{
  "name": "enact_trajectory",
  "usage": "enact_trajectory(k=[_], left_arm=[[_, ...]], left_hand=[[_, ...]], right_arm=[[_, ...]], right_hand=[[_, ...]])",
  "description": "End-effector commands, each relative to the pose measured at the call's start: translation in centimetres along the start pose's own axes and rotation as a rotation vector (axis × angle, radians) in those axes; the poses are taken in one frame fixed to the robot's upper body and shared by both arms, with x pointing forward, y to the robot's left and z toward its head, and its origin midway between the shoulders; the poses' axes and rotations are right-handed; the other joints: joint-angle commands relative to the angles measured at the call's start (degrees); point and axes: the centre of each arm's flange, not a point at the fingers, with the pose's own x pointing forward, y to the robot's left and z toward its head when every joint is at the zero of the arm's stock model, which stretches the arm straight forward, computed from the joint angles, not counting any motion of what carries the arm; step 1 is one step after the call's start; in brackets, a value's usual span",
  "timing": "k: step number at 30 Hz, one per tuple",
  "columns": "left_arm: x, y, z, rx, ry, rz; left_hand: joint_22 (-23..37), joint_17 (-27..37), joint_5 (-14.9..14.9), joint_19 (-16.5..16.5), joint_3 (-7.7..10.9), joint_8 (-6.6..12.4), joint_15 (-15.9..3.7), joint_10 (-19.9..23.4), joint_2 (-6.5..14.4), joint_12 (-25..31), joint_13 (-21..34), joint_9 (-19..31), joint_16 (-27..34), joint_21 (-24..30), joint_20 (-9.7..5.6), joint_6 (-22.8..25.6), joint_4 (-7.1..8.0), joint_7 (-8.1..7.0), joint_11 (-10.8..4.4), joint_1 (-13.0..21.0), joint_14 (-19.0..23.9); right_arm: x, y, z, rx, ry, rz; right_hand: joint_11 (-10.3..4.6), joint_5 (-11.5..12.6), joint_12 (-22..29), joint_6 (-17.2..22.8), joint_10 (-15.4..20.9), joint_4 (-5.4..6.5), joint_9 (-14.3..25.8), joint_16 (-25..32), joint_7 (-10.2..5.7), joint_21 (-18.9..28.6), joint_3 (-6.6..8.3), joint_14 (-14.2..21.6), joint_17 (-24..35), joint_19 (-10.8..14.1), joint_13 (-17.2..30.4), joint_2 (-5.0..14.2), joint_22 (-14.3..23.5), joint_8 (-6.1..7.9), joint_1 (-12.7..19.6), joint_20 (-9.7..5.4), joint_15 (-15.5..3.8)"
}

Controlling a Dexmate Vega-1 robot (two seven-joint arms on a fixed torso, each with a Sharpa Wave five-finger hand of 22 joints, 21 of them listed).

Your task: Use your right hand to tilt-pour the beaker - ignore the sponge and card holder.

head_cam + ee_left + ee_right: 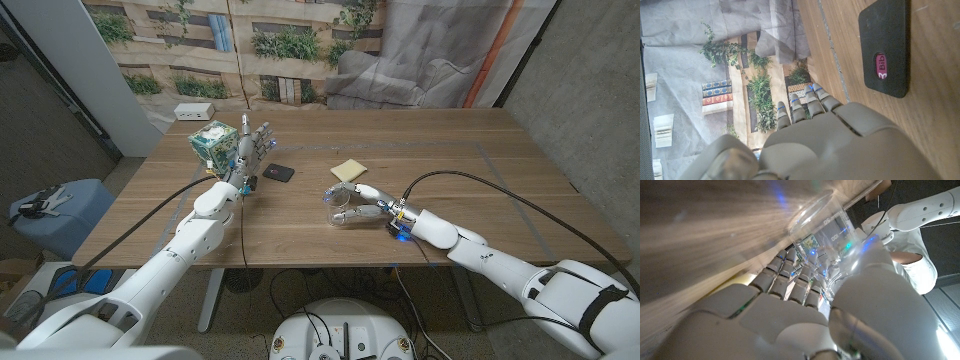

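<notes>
**Q:** Where is the beaker, and which way does it point?

**A:** In the head view the clear beaker sits just right of the frame's centre, on the wooden table. My right hand is part open around it, fingers on one side and thumb on the other. It stands upright, with the open mouth up and the base on the table. In my right wrist view the beaker reaches away from my fingers toward the upper middle of the frame.

**Q:** What is hard to make out?

**A:** The glass is transparent, so its edges fade into the wood and I cannot tell whether anything is inside. My own hand hides part of it, and glare streaks the table in that view.

**Q:** And your left hand?

**A:** My left hand is raised at upper left of centre in the head view, fingers apart, holding nothing. A green patterned cube sits just left of it. The black card holder lies to its lower right, and the yellow sponge lies above the beaker. My left wrist view cuts the card holder off at the top right edge.
</notes>
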Motion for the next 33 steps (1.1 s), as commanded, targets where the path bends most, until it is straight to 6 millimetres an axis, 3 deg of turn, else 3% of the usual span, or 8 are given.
enact_trajectory(k=[1, 15, 33], left_arm=[[0.0, 0.0, 0.0, 0.0, 0.0, 0.0], [0.0, 0.0, 0.0, 0.0, 0.0, 0.0], [0.0, 0.0, 0.0, 0.0, 0.0, 0.0]], left_hand=[[0.18, 0.31, 0.24, 0.38, -0.32, 0.19, 0.04, 0.54, 1.46, 0.32, 0.17, 0.2, 0.27, 0.42, -0.6, 0.06, -0.07, -0.4, 0.03, 0.09, 0.36], [0.18, 0.31, 0.24, 0.39, -0.32, 0.18, -0.02, 0.56, 1.47, 0.33, 0.17, 0.2, 0.27, 0.42, -0.54, 0.04, -0.07, -0.46, 0.02, 0.09, 0.37], [0.18, 0.31, 0.25, 0.38, -0.31, 0.23, 0.04, 0.58, 1.48, 0.34, 0.17, 0.2, 0.27, 0.42, -0.57, 0.17, -0.07, -0.37, -0.03, 0.09, 0.36]], right_arm=[[0.1, -0.3, 0.5, -0.001, -0.002, -0.042], [0.1, -1.4, 1.0, -0.005, -0.004, -0.089], [-0.4, -4.1, 2.2, -0.018, -0.014, -0.089]], right_hand=[[-0.1, -0.36, 0.56, 1.67, 1.49, -0.22, -0.13, 1.11, 0.27, 0.55, -0.18, 1.68, 0.63, 1.06, 0.6, 0.49, 0.29, 1.05, 1.64, -2.71, -9.58], [0.01, -1.55, 1.32, 3.59, 4.09, -0.33, -0.65, 4.86, 0.61, 0.77, -0.03, 9.17, 1.69, 3.59, 1.68, 2.02, 0.31, 2.76, 4.12, -2.84, -9.77], [0.37, -2.28, 1.79, 4.47, 5.71, -0.27, -0.9, 5.21, 1.1, 0.86, 0.29, 11.8, 1.08, 4.84, 2.17, 2.83, 0.31, 3.5, 4.94, -3.64, -9.83]])
